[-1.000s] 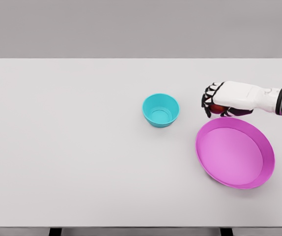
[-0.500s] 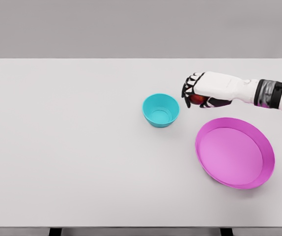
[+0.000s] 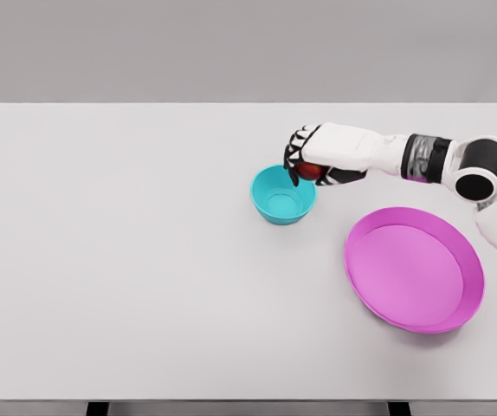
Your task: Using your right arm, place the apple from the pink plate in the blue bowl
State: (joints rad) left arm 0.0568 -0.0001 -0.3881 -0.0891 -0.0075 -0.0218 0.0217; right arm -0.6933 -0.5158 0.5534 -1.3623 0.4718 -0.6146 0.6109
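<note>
Over the blue bowl's (image 3: 283,195) right rim, the right hand (image 3: 318,156) now hovers, having travelled left from above the pink plate (image 3: 414,269), fingers wrapped around the red apple (image 3: 309,171). Left of the bowl the white tabletop (image 3: 110,260) lies open to its edge.

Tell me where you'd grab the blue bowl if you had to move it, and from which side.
Probably the bowl's left rim, pinched from above: it stands upright and open, so the thin rim is its easiest hold. The right hand, holding the apple, crowds the right rim, while the left side is unobstructed.
</note>
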